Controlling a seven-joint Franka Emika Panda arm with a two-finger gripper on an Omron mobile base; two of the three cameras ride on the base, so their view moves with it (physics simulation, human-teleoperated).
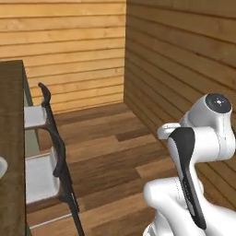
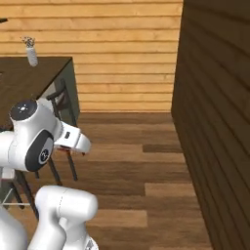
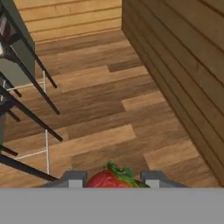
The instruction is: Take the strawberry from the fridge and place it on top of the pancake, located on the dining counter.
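Strawberry (image 3: pixel 106 180) carried toward the dining counter (image 1: pixel 11 138).
Gripper (image 3: pixel 113 179) fingers were clamped on the fruit, holding it secure above the wood floor (image 3: pixel 109 109) during transit.

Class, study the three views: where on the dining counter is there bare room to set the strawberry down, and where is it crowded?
The dining counter has bare dark wood across its middle, bordered by the small vase at the far edge. Its right side is crowded with chairs. A plate rim shows at the left base view's edge. The strawberry sits between the fingers.
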